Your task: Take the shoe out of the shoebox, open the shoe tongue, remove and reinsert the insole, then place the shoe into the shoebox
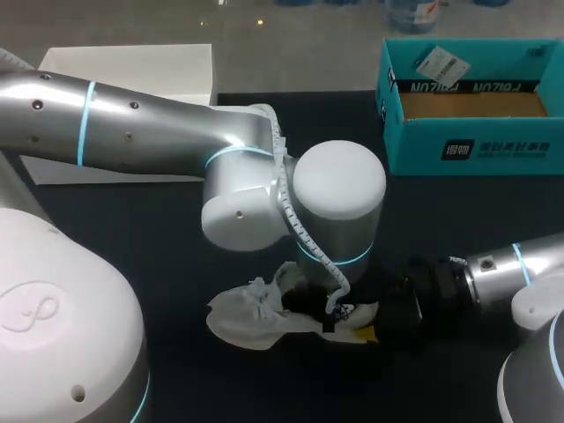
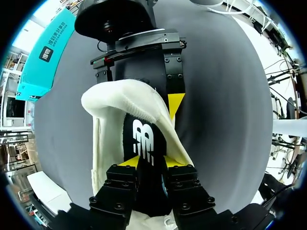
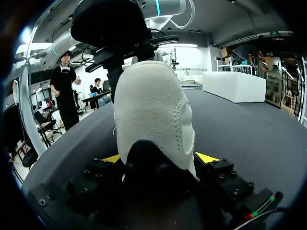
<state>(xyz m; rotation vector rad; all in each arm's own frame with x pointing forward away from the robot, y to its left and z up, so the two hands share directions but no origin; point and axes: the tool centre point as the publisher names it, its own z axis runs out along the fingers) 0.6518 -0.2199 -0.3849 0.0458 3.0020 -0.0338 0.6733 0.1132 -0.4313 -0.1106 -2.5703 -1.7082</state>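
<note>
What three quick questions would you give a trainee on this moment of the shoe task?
1. True or false: the white knit shoe lies inside the open teal cardboard shoebox.
2. Which thing is the left hand shut on? A) the shoe's toe B) the black insole C) the shoebox's rim
3. Fill in: the right hand grips the shoe at its ____ end.

Key: 1 false, it lies on the black table, apart from the box; 2 B; 3 heel.
</note>
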